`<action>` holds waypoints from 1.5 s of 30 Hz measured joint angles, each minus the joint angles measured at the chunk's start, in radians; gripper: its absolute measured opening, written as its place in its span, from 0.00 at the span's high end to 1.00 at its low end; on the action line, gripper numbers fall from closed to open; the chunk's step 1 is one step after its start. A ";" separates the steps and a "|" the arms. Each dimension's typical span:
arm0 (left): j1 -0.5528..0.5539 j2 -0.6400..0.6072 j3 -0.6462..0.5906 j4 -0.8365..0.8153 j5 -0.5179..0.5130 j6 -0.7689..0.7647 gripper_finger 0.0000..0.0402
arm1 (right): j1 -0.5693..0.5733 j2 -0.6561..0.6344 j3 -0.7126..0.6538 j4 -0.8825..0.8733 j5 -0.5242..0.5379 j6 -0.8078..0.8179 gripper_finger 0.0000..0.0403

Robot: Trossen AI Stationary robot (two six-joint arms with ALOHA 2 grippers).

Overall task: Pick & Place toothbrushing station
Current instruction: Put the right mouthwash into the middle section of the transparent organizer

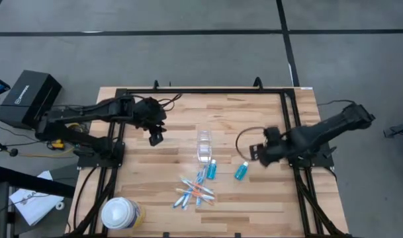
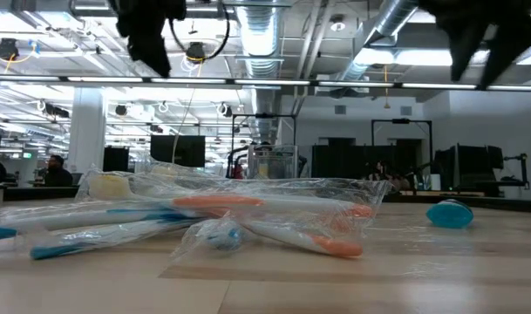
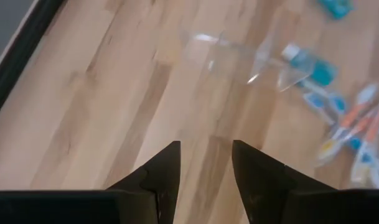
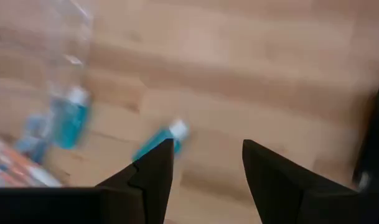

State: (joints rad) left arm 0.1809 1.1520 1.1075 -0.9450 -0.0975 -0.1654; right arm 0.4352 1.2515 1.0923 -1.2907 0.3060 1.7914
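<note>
We found the clear cup [image 1: 204, 147] lying mid-worktop, two blue tubes [image 1: 212, 170] beside it and the toothbrushes [image 1: 194, 191] toward the near edge, bare wood all round. The left gripper [image 1: 155, 137] and right gripper [image 1: 255, 153] hovered either side, fingers apart, holding nothing. The cup's outline was hard to make out.

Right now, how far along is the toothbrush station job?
Nothing looks placed yet. The clear cup lies on its side, empty, the toothbrushes sit in a loose pile, and both blue tubes lie on the table. In hand: nothing. The left pincer and the right pincer are open above the wood. All picking remains.
</note>
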 joint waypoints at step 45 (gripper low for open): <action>0.264 -0.202 -0.139 0.161 0.203 0.212 0.65 | -0.050 0.667 0.426 0.057 0.329 0.381 0.55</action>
State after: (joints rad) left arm 0.4450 0.9504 0.9684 -0.7837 0.1059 0.0461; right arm 0.3850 1.9190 1.5185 -1.2332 0.6351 2.1720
